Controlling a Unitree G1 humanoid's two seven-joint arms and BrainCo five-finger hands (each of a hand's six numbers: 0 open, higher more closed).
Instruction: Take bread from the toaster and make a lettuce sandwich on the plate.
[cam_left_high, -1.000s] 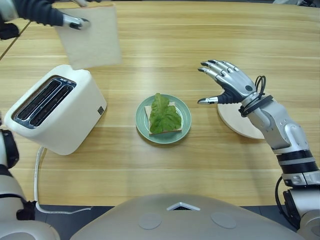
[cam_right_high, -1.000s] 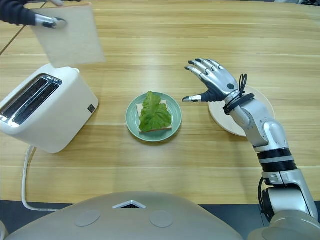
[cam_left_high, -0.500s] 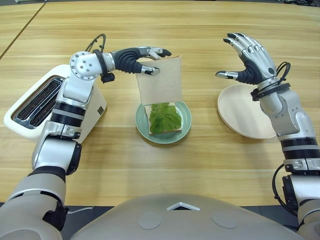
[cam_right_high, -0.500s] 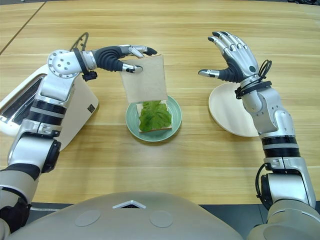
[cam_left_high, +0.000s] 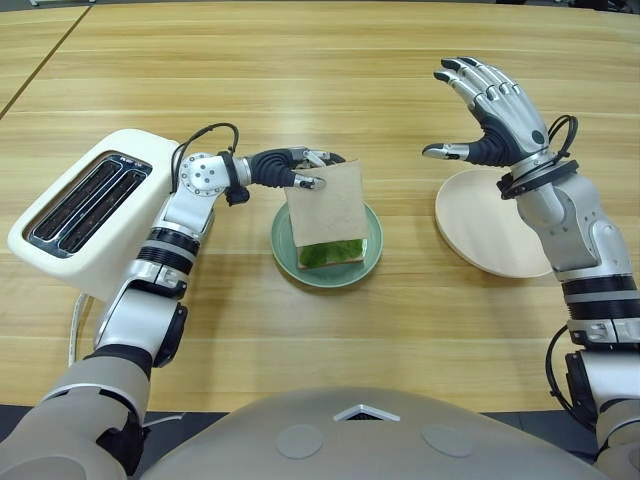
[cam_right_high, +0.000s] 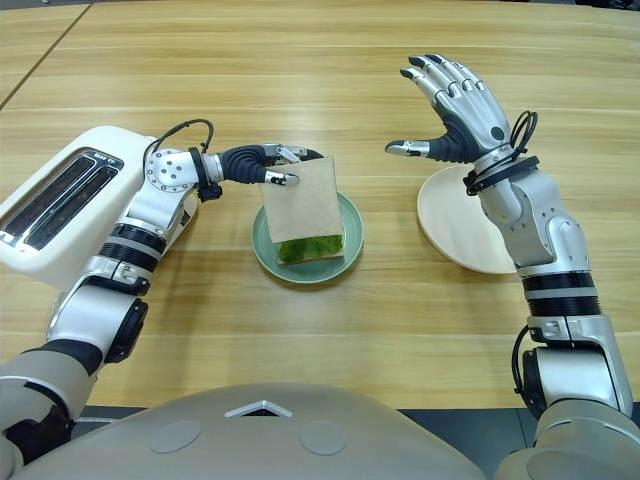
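Note:
A white two-slot toaster (cam_left_high: 95, 210) lies at the table's left; I see no bread in its dark slots. In the middle is a green plate (cam_left_high: 284, 242) with a bread slice and a lettuce leaf (cam_left_high: 330, 254) on it. My left hand (cam_left_high: 290, 166) is shut on the top corner of a second bread slice (cam_left_high: 326, 205), which hangs tilted just over the lettuce and hides most of it. My right hand (cam_left_high: 488, 108) is raised open above a pale round plate (cam_left_high: 487, 228) at the right, holding nothing.
The toaster's white cable (cam_left_high: 74, 322) runs off the table's near edge at the left. Bare wood stretches across the far half of the table and along the front.
My left hand has carried the second slice from above the toaster over to the green plate and lowered it toward the lettuce. My right hand rose and stayed open.

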